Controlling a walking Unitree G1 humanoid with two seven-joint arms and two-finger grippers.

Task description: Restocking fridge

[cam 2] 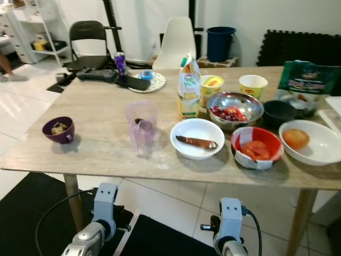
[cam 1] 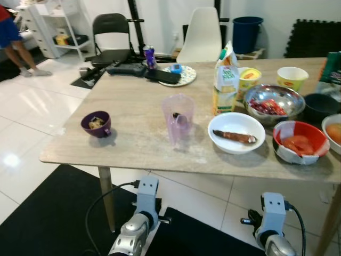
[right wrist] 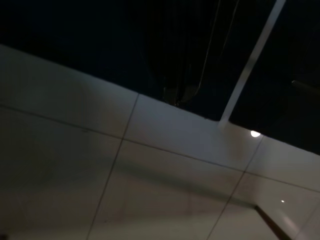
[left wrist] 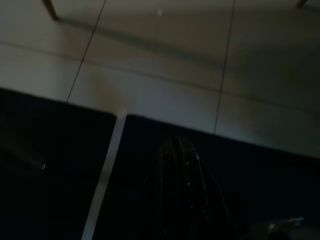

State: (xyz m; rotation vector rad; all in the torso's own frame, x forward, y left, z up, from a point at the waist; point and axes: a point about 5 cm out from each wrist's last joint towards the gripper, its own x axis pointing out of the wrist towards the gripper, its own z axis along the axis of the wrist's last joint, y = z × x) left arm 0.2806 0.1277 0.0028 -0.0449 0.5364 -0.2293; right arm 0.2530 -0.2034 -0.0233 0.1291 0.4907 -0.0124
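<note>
Two arms are moving below the near edge of a wooden table [cam 1: 133, 141], wrists over white floor tile and a black mat [cam 1: 48, 218]. Left gripper [left wrist: 182, 175]: dark fingers over the mat; cannot tell whether the claw is open or closed. Right gripper [right wrist: 180, 75]: likewise dark, state cannot be told.

Tabletop, read as a clock face from its centre in the head views:
- Centre: translucent lilac pitcher [cam 1: 178, 118], upright, something dark inside.
- 9 o'clock: purple cup [cam 1: 96, 124], well apart from the pitcher, holding some pale bits.
- 3 o'clock: white bowl [cam 1: 236, 132] with one brown, sausage-shaped item lying in it.
- 1 o'clock: juice carton [cam 1: 225, 80], upright, top opened, just behind the white bowl.
- 2 o'clock: steel bowl [cam 1: 274, 102] holding red pieces; behind it two yellow cups [cam 1: 292, 78].
- 4 o'clock: red bowl [cam 2: 257, 147] with tomato-like pieces, its rim partly wrapped in grey-and-white covering.
- Far 3 o'clock: white plate [cam 2: 311, 141] bearing one orange-red round fruit; a small black bowl [cam 2: 279, 112] and a green bag [cam 2: 308, 80] behind it.
- 11 o'clock: patterned plate [cam 1: 178, 74], a dark flat item and a purple can [cam 1: 149, 56] beside it.

Beyond the table: a black folding chair [cam 1: 109, 37], a white chair [cam 1: 203, 35], a blue bin [cam 1: 247, 32]. A person's legs [cam 1: 18, 50] stand at far 10 o'clock.
</note>
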